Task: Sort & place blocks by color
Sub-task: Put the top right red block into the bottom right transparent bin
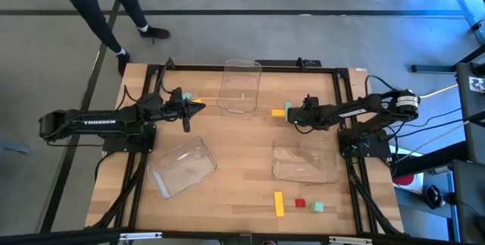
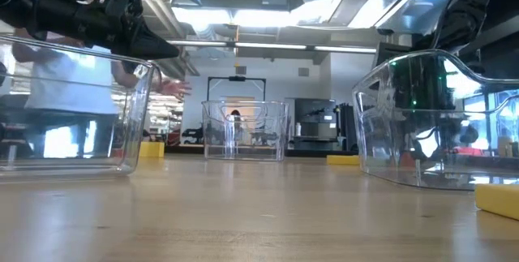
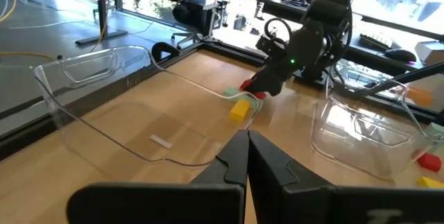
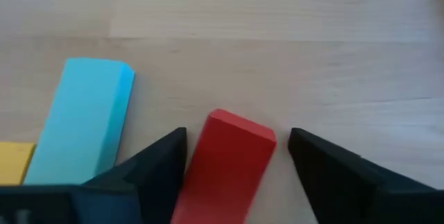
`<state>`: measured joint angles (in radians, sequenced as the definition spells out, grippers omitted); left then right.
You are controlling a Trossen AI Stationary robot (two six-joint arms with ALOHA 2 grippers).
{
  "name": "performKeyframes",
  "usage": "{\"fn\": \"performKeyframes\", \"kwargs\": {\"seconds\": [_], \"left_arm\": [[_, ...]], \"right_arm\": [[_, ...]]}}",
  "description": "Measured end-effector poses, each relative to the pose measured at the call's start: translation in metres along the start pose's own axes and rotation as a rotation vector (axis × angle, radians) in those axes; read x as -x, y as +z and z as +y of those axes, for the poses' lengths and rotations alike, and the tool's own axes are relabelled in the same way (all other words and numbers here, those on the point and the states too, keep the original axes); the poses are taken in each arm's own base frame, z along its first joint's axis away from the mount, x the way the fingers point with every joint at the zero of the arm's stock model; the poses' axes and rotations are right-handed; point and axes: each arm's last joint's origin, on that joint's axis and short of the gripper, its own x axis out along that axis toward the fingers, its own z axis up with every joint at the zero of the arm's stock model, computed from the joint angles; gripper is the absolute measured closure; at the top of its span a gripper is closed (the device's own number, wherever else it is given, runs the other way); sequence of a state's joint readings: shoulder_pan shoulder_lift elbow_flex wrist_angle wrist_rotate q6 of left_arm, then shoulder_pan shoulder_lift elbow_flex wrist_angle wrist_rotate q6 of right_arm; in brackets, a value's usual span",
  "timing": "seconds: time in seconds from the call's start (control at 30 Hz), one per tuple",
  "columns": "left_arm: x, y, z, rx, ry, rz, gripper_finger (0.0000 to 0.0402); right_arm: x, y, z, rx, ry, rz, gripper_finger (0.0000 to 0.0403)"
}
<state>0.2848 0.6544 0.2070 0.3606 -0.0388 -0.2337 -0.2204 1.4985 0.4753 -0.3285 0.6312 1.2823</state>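
A red block (image 4: 225,172) lies flat on the table between the fingers of my open right gripper (image 4: 237,132), which slants down at it beside the far tray (image 1: 240,86). Next to it lie a mint-green bar (image 4: 83,120) and a yellow block (image 4: 12,163). Near the front edge lie a yellow bar (image 1: 279,203), a red cube (image 1: 300,203) and a green cube (image 1: 318,208). My left gripper (image 3: 248,158) hangs shut and level over the table's left, with nothing between its fingers. My right gripper straddles the red block's two long sides, coming slanting down from the table's right. One finger (image 4: 156,168) stands right against a side; whether it touches, I cannot tell. A gap shows at the other finger (image 4: 326,168). The block rests on the table.
Clear trays stand at the near left (image 1: 182,167) and at the right (image 1: 305,161). A small yellow block (image 1: 197,103) and a green one (image 1: 187,96) lie by my left gripper. A person's legs (image 1: 114,10) show beyond the far edge.
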Motion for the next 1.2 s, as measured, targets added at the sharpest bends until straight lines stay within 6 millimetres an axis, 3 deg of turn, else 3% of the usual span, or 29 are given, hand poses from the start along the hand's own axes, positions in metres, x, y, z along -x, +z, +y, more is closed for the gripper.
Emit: {"fn": "performKeyframes", "kwargs": {"seconds": [0.2, 0.4, 0.5, 0.63, 0.8, 0.9, 1.2], "left_arm": [[0.0, 0.0, 0.0, 0.0, 0.0, 0.0, 0.0401], [0.0, 0.0, 0.0, 0.0, 0.0, 0.0, 0.0401], [0.0, 0.0, 0.0, -0.007, 0.0, 0.0, 0.0401], [0.0, 0.0, 0.0, -0.044, -0.002, 0.001, 0.0401], [0.0, -0.001, -0.003, -0.168, -0.101, 0.016, 0.0401], [0.0, 0.0, -0.005, -0.199, -0.147, 0.008, 0.0401], [0.001, 0.003, -0.009, -0.194, -0.152, -0.035, 0.0401]], "right_arm": [[-0.001, 0.0, -0.001, 0.037, -0.012, -0.024, 0.0269], [0.006, 0.004, -0.004, 0.208, 0.009, -0.015, 0.027], [0.018, 0.012, -0.001, 0.289, 0.11, -0.022, 0.027], [0.045, 0.022, 0.015, 0.411, 0.42, -0.072, 0.027], [0.089, 0.036, 0.038, 0.512, 0.891, -0.287, 0.027], [0.105, 0.04, 0.046, 0.529, 1.072, -0.382, 0.027], [0.111, 0.042, 0.049, 0.551, 1.154, -0.436, 0.027]]}}
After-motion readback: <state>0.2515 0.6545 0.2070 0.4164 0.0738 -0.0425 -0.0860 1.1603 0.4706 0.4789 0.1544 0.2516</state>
